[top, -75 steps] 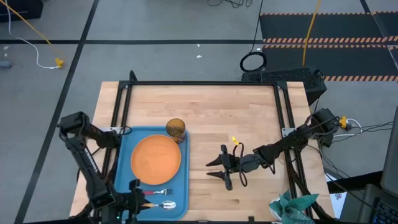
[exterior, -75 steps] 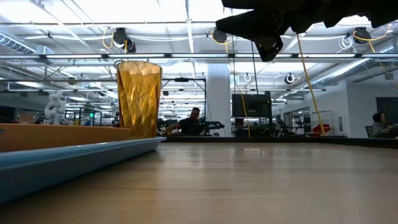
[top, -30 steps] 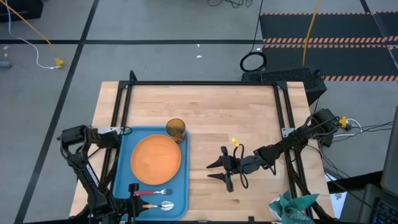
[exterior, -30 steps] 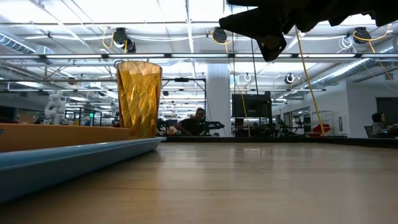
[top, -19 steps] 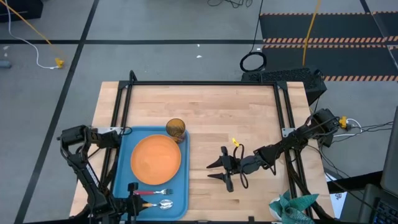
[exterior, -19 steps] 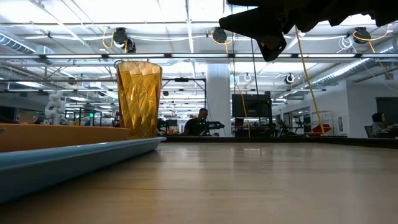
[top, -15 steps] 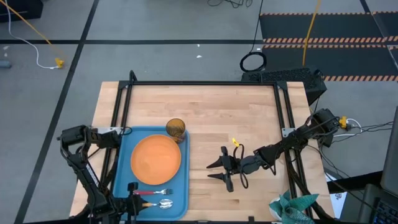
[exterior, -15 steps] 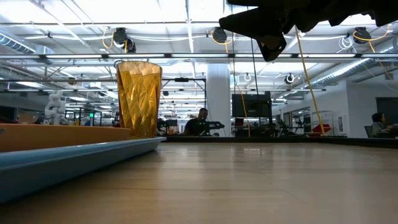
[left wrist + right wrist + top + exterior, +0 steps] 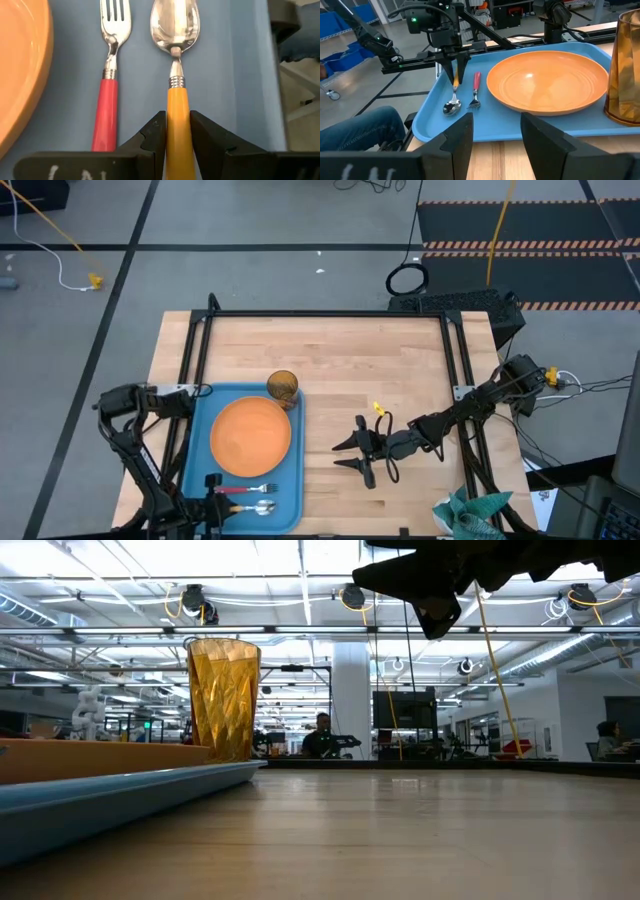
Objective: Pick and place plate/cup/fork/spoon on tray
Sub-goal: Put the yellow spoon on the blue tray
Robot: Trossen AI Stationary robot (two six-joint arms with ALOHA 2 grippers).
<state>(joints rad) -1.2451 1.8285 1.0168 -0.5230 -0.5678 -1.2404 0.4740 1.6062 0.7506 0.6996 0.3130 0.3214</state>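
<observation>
The left end effector (image 9: 177,131) is clenched on the spoon's (image 9: 175,55) smooth orange-yellow handle; the spoon lies flat on the light-blue tray (image 9: 199,430), long axis running straight ahead of the fingers, shiny bowl pointing away; just beside it, parallel, lies the red-handled fork (image 9: 111,65), tines the same way; beyond the fork sits the round orange plate (image 9: 250,436), the faceted amber cup (image 9: 283,388) past it; the right end effector (image 9: 352,454) hangs spread over bare wooden counter (image 9: 400,370).

Robotics lab, ceiling lights (image 9: 300,580), distant workstations (image 9: 400,710)
</observation>
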